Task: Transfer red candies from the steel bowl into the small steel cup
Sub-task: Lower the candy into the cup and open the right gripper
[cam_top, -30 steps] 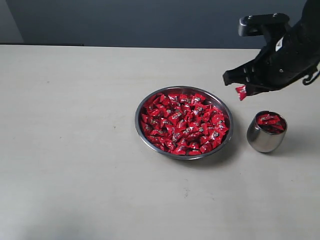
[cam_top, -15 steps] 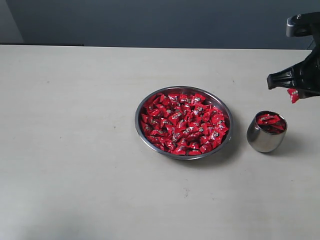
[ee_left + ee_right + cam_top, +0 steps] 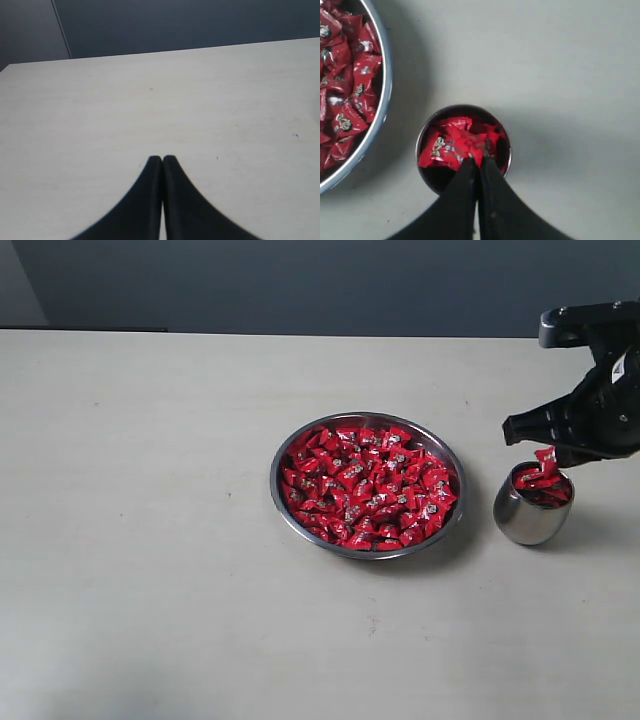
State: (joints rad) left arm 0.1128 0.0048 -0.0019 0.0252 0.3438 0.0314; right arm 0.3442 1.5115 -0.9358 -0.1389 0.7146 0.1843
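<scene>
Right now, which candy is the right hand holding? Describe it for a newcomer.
Find the wide steel bowl of red candies in the exterior view's middle, then the small steel cup to its right. The held candy is the one pinched by the right hand over the cup's mouth, not lying loose like the rest.

I read bright red candies point(image 3: 368, 485) with white-silver markings, a shiny silver steel bowl point(image 3: 273, 483), a polished silver small steel cup point(image 3: 520, 525), a black right gripper point(image 3: 547, 452), and a pale beige table point(image 3: 150, 560).
</scene>
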